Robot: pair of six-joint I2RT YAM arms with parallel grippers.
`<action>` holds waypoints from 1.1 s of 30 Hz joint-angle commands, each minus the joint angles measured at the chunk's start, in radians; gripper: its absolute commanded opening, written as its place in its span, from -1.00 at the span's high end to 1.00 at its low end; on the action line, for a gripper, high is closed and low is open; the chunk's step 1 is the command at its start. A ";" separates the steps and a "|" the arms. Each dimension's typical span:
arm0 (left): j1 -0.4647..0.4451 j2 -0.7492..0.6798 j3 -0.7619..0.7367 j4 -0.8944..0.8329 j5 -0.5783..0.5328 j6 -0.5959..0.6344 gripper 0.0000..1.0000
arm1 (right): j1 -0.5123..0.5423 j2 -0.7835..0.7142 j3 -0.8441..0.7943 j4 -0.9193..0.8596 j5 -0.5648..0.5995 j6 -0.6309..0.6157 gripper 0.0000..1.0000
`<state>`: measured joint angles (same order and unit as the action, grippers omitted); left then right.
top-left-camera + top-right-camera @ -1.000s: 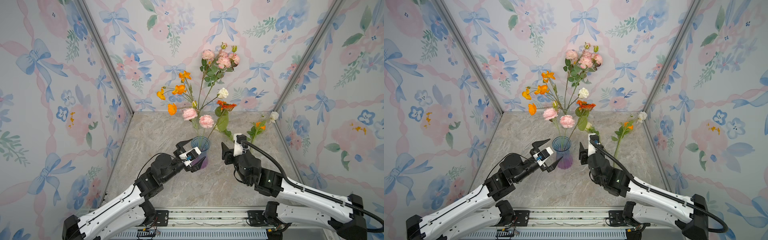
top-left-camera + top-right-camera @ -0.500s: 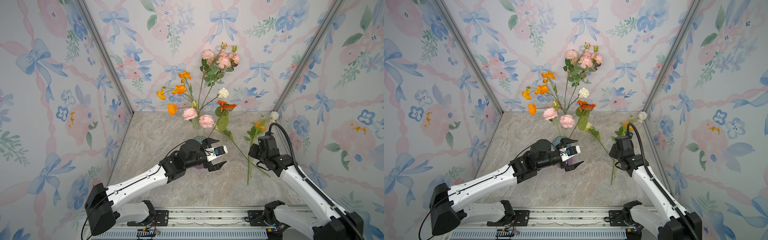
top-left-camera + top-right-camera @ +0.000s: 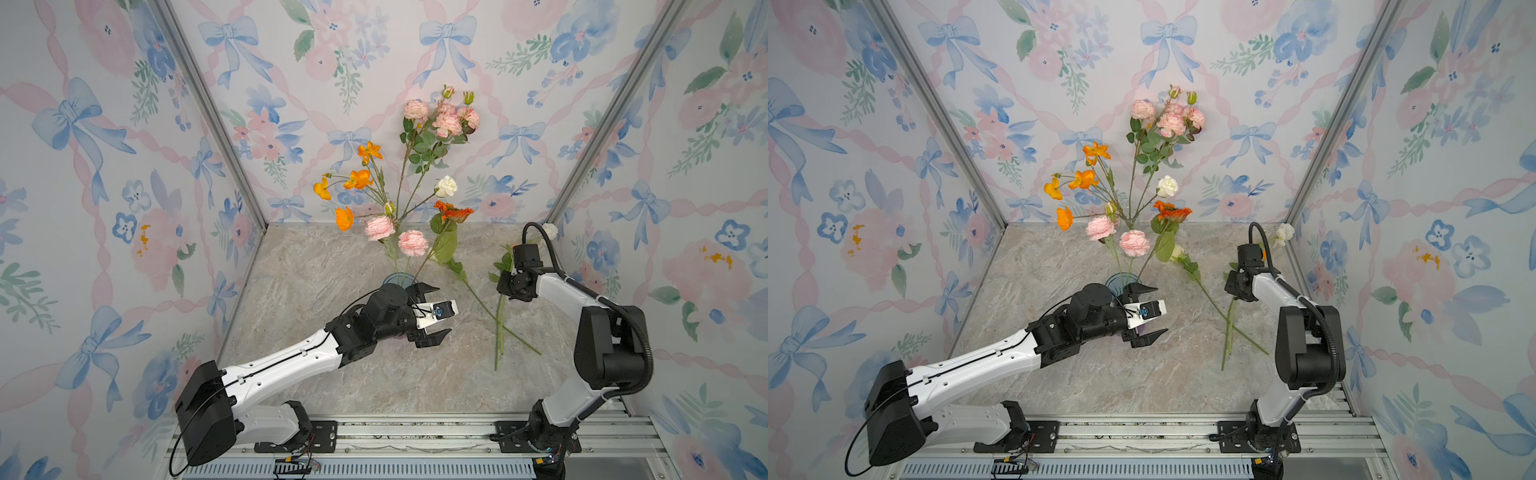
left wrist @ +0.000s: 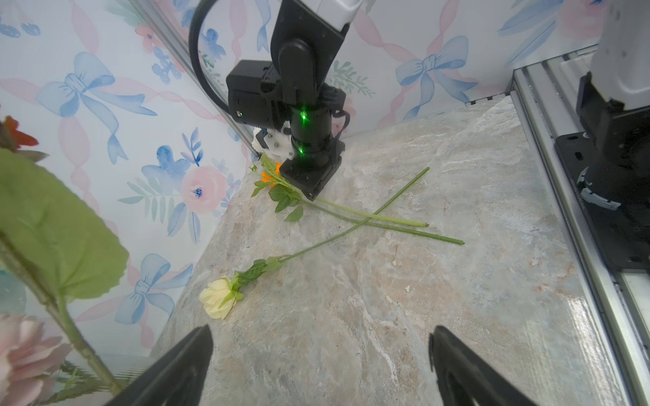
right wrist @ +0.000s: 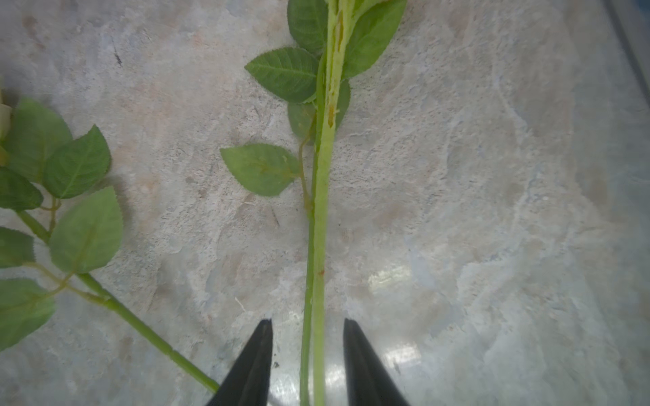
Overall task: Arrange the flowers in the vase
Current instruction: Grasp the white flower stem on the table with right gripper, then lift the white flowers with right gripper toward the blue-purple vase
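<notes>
Right gripper (image 5: pixel 306 320), jaws apart, straddles apparently two touching green flower stems (image 5: pixel 323 211); closing risks lifting both. Left gripper (image 4: pixel 320 328) agape.

Tabletop (image 3: pixel 332 374): smooth marble-look slab, faint sheen.
Vase (image 3: pixel 1112 283): translucent bluish, glossy.
Flowers (image 3: pixel 413 243): matt cloth-like petals, plastic-looking stems.
Walls (image 3: pixel 124 208) behind the vase: matt printed paper.
Rail (image 3: pixel 415 432) before the vase: ribbed bare metal.

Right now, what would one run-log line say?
right end effector: open, straddling stem on table | left end effector: open, empty, near vase | cream rose: lying on table
</notes>
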<state>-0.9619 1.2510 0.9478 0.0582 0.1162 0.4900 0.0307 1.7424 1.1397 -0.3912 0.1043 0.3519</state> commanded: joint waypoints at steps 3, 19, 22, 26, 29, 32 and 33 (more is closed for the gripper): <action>-0.003 -0.020 -0.006 0.031 0.004 0.001 -0.96 | -0.015 0.089 0.085 -0.011 0.013 -0.040 0.30; -0.005 -0.016 -0.006 0.032 0.013 -0.002 -0.96 | -0.029 0.105 0.061 -0.007 -0.048 -0.054 0.80; -0.008 -0.015 -0.006 0.031 0.011 -0.003 -0.96 | -0.023 0.090 0.042 0.008 -0.066 -0.060 0.92; -0.012 -0.015 -0.005 0.031 0.010 -0.004 -0.96 | -0.009 0.063 0.026 0.028 -0.093 -0.084 1.00; -0.013 -0.014 -0.006 0.032 0.010 -0.004 -0.96 | 0.018 0.020 0.012 0.041 -0.098 -0.102 1.00; -0.014 -0.016 -0.006 0.031 0.008 -0.004 -0.96 | 0.047 -0.026 0.016 0.031 -0.099 -0.116 1.00; -0.014 -0.018 -0.006 0.032 0.007 -0.004 -0.96 | 0.055 -0.041 0.021 0.020 -0.097 -0.117 1.00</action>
<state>-0.9695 1.2499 0.9478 0.0654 0.1169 0.4900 0.0570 1.7649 1.1584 -0.3698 0.0246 0.2607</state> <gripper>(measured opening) 0.979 0.059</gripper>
